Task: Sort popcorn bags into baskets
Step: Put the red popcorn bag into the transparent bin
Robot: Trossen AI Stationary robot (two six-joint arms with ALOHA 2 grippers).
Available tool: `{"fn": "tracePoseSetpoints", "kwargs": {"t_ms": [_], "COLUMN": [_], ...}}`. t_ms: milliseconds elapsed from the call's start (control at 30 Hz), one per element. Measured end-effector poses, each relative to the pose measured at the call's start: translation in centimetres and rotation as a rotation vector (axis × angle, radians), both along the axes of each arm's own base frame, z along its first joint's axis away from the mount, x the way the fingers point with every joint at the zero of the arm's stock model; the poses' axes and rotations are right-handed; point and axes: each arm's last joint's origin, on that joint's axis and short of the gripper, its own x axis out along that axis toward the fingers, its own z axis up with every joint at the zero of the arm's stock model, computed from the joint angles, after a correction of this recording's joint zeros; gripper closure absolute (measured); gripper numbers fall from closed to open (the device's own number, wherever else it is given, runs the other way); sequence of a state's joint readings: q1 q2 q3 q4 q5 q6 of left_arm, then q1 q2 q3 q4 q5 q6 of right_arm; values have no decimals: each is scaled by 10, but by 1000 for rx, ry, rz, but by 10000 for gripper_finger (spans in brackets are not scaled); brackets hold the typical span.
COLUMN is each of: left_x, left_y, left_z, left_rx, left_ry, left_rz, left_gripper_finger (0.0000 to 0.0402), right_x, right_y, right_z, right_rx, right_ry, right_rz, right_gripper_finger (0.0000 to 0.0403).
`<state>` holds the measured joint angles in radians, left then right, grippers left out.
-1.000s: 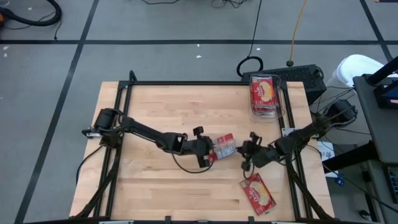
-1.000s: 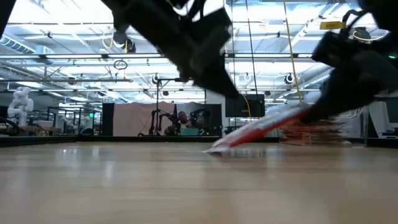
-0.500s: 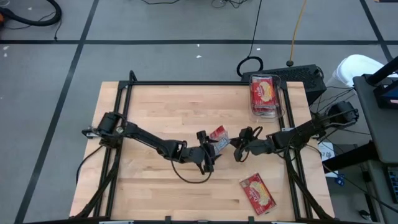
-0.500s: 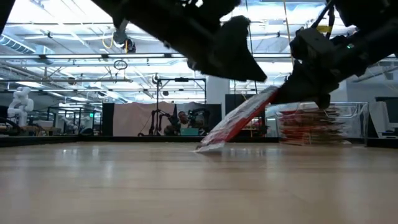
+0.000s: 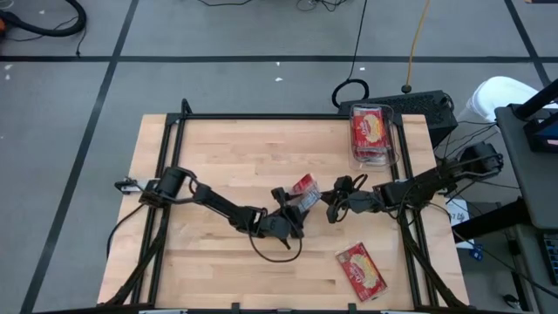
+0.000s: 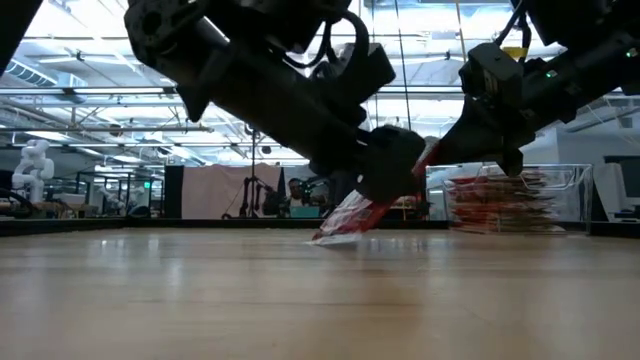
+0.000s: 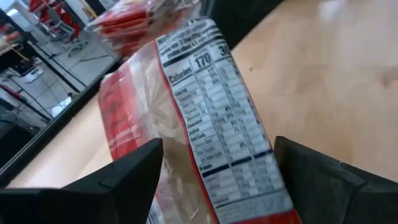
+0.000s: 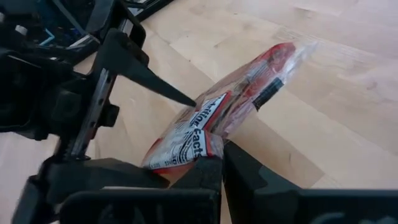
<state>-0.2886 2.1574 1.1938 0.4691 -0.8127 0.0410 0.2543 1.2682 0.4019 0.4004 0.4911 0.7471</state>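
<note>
Fingers of the right gripper pinch one edge of a popcorn bag mid-table, tilted, far corner on the wood. Left gripper spread wide around it, likely about to grip. Clear tub waits at the table's far right corner.

Both arms are showing matte black, slim jointed links with bulkier round housings at the joints; a thin black cable is looping loose under the left wrist; fingers are appearing as flat dark wedges tapering to points
</note>
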Motion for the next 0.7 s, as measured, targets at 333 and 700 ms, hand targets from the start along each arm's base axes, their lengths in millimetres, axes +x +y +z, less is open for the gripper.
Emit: {"fn": "tracePoseSetpoints", "kwargs": {"t_ms": [333,700], "left_x": [-1,2], "left_y": [12,19], "left_z": [-1,3], "left_rx": [127,123], "left_ry": [40,111], "left_rz": [133,-8], "left_gripper_finger": [160,363], "right_x": [0,1], "right_y": [1,3], "right_z": [0,0], "right_rx": [13,-16], "right_ry": [-3,23], "right_rz": [21,130], "right_gripper_finger": [403,403]}}
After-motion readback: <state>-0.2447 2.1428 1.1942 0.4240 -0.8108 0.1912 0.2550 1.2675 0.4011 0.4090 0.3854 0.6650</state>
